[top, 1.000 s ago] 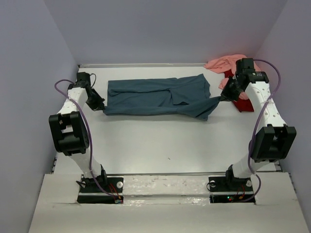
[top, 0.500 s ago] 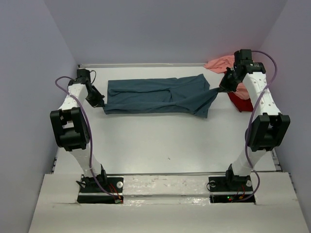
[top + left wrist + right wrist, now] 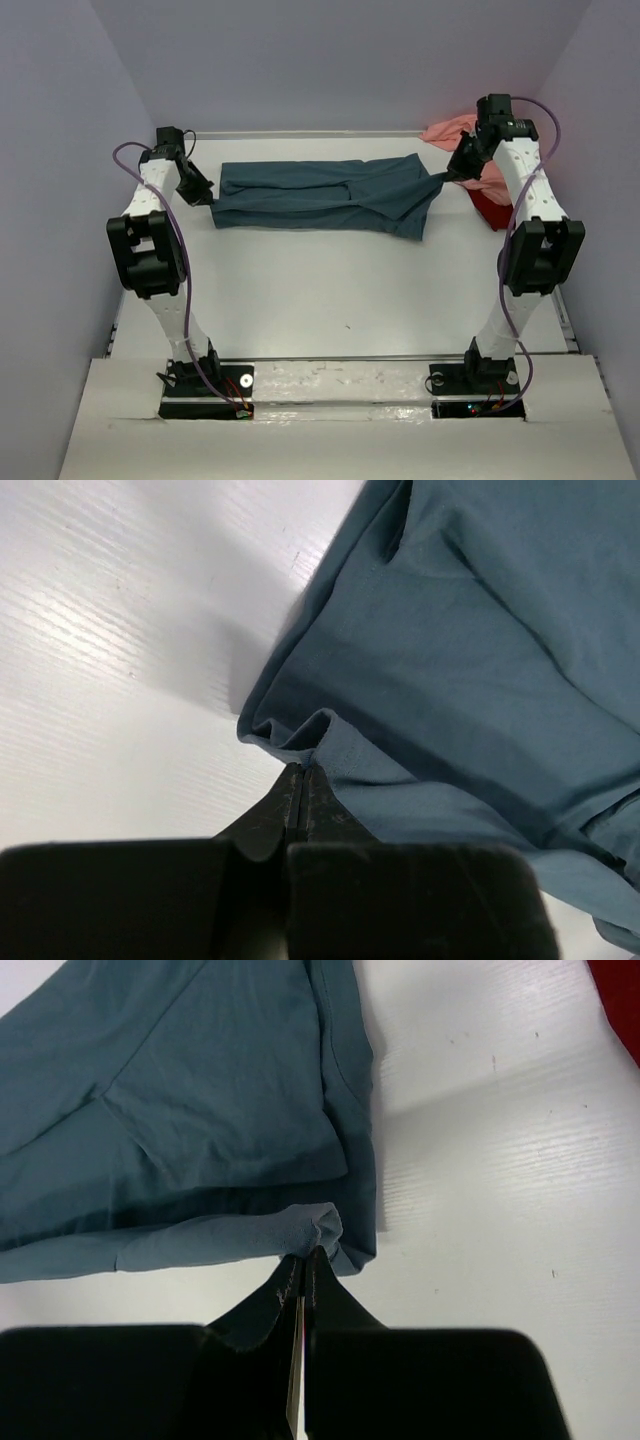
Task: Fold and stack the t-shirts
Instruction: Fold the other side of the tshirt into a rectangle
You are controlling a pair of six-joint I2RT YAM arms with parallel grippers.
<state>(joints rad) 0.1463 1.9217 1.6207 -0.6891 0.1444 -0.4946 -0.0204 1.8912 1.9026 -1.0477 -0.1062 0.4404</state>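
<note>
Left jaws and right jaws are clamped shut on opposite end edges of the teal t-shirt [image 3: 300, 195]. Open surface [image 3: 330, 290] lies nearer, with the pink shirt [image 3: 445, 130] and red shirt [image 3: 492, 208] beside its right edge.

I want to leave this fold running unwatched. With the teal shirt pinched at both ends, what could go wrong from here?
1. The left fingers and right fingers each pinch only a small tuck of the teal t-shirt at their tips; more tension could pull it free.
2. Its right end is bunched, so a fold may come out crooked.
3. The red t-shirt and pink t-shirt lie beside the right fingers and could get dragged.
</note>
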